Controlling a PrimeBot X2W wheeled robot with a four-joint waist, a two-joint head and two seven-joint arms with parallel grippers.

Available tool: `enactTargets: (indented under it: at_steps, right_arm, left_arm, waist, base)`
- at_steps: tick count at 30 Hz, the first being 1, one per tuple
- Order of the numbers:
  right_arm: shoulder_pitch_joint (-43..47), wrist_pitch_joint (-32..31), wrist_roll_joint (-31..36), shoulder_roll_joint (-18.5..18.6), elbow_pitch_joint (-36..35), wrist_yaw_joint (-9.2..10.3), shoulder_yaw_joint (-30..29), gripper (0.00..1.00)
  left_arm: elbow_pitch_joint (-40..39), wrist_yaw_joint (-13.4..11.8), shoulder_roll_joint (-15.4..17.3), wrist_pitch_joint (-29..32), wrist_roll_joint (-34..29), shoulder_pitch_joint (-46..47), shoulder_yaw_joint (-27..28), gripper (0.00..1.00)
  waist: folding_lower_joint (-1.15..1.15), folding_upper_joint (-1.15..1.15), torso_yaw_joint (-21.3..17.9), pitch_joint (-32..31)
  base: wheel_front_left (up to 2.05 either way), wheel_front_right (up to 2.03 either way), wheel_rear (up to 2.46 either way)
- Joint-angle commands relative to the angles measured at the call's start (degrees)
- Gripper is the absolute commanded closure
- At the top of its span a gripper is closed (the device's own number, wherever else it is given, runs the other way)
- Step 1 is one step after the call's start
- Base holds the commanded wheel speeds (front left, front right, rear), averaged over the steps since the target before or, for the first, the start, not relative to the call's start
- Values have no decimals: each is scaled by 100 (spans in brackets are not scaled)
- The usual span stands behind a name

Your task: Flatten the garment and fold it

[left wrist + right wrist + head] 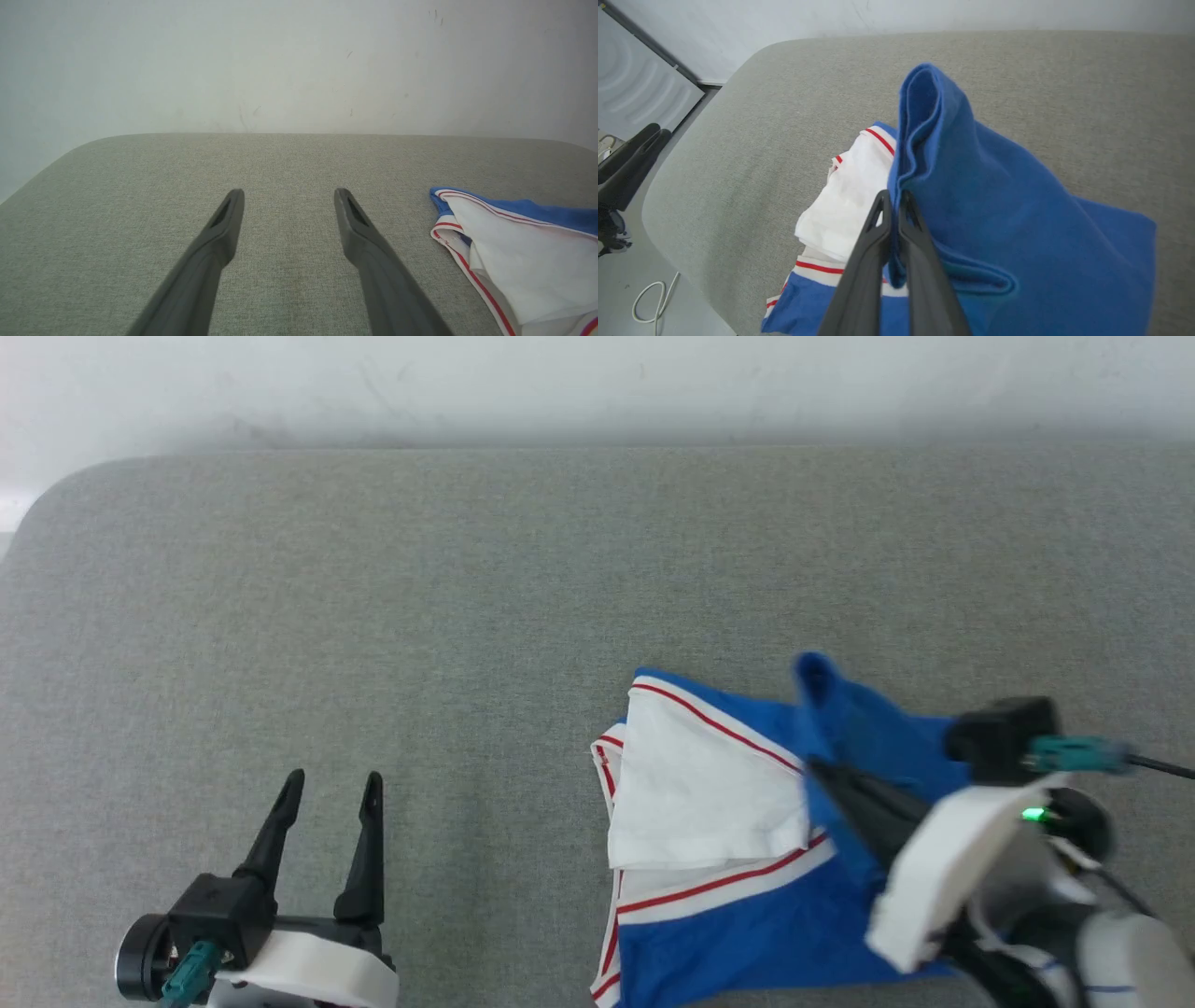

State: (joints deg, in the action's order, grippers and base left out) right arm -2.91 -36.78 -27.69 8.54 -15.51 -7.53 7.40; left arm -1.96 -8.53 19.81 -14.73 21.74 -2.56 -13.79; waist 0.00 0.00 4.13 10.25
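The garment (709,793) lies partly folded at the near right of the grey counter (467,569). A white, red-striped part is folded over its blue body, and its near side sits close to the counter's near edge. The right gripper (814,767) has its jaws together, clamped on a raised fold of blue cloth that stands as a peak above the rest. The left gripper (333,782) sits at the near left, jaws wide apart and holding nothing, well apart from the garment.

The pinch seems to take in more than one layer, so a pull may drag the whole garment instead of opening it. The bite is near the fold's edge and could slip free. Nothing pins the garment, so a tug toward the near side might slide it off the counter.

Nothing lies between the garment and the left gripper, and the far half of the counter offers room to spread. A pale wall (597,383) closes the far side. A white cable (654,298) lies on the floor (626,280), off the counter and out of the way.
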Motion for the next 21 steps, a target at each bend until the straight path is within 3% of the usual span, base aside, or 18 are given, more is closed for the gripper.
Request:
enactTargets:
  at_steps: [1,8,14,19,20,21]
  right_arm:
    - [-195,32,22,-123,43,4,291,100]
    - [-693,322,187,-443,628,4,1049,100]
    - [-941,571,595,-555,1770,4,1144,100]
    - [-1020,892,458,-563,2537,4,1293,100]
    - [-1046,972,431,-564,2721,4,1332,96]
    - [-1074,1040,413,-564,2898,4,1372,80]
  left_arm:
    - [41,51,-55,-27,2,-11,17,0]
    - [115,139,-127,-27,11,67,33,0]
    - [248,233,-271,-27,7,103,16,0]
    - [372,310,-375,-27,-12,125,-17,0]
    - [401,329,-393,-27,-19,128,-23,0]
    - [429,347,-408,-27,-26,129,-25,0]
  waist:
    - [0,0,39,21]
    - [0,0,197,151]
    - [0,0,359,139]
    - [0,0,464,62]
    - [0,0,484,41]
    - [0,0,499,22]
  base:
    - [0,0,0]
    - [0,0,0]
    - [0,0,0]
    - [0,0,0]
    - [0,0,0]
    - [0,0,0]
